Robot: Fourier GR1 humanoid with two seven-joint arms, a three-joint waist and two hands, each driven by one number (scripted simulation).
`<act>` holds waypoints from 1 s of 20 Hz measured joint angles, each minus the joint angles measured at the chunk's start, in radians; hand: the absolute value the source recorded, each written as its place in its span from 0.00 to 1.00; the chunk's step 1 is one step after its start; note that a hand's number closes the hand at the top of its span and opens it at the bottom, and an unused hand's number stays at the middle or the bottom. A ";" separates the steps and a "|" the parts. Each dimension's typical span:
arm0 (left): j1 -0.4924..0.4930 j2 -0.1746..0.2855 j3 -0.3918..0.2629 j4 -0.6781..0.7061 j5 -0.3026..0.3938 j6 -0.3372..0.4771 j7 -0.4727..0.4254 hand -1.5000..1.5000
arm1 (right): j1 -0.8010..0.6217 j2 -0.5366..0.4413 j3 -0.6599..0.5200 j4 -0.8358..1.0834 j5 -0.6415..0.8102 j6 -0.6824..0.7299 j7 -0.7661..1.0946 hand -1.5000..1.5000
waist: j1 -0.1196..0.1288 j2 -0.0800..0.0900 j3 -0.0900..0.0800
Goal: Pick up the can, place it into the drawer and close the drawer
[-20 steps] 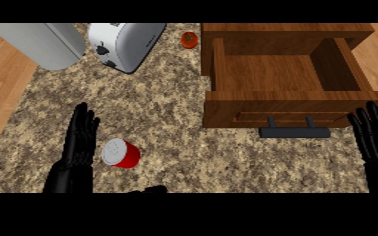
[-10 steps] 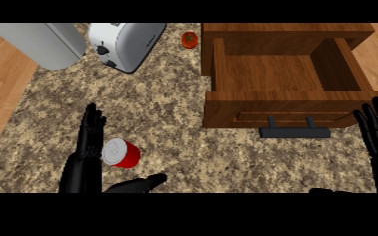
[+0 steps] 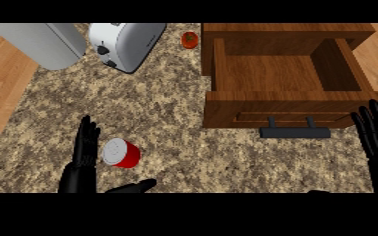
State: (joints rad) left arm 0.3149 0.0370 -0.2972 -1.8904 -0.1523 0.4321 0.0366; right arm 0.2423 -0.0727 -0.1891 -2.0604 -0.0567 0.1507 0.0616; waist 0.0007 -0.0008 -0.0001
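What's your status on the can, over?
Left hand open alongside can, not closed on it. Right hand open, resting at right edge. Drawer open, nothing between it and can.

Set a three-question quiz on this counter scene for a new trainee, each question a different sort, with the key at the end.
1. True or false: the can already lies inside the drawer.
2. Pick one. The left hand is: A, curled round the can; B, open with straight fingers, beside the can; C, on the drawer's handle.
3. Fill the gap: the drawer stands ____ (open or shut).

Key: 1 false, the can is on the counter; 2 B; 3 open.
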 measured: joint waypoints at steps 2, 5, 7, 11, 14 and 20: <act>-0.005 -0.004 0.021 0.048 0.017 -0.001 -0.047 0.00 | 0.010 0.002 -0.008 0.011 -0.002 0.012 -0.021 0.00 | -0.001 0.000 0.000; -0.022 -0.001 0.059 0.108 0.044 -0.013 -0.087 0.00 | -0.001 0.007 -0.009 0.033 0.009 0.015 -0.041 0.00 | -0.001 0.000 0.000; -0.002 0.003 0.067 0.125 0.062 -0.025 -0.119 0.00 | -0.004 0.007 -0.021 0.018 -0.001 0.014 -0.029 0.00 | -0.001 0.000 0.000; -0.009 0.000 0.093 0.194 0.080 -0.039 -0.182 0.00 | -0.012 0.008 -0.027 0.037 0.005 0.025 -0.042 0.00 | -0.001 0.000 0.000; 0.006 0.003 0.104 0.215 0.097 -0.055 -0.218 0.00 | -0.020 0.025 -0.010 0.045 0.024 0.016 -0.047 0.00 | 0.000 0.000 0.000; -0.001 0.020 0.167 0.314 0.157 -0.107 -0.299 0.00 | -0.017 0.026 -0.020 0.042 0.023 0.022 -0.051 0.00 | -0.001 0.000 0.000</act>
State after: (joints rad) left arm 0.3144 0.0567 -0.1304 -1.5768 0.0049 0.3249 -0.2621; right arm 0.2253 -0.0464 -0.2093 -2.0182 -0.0332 0.1728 0.0108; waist -0.0002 -0.0004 0.0000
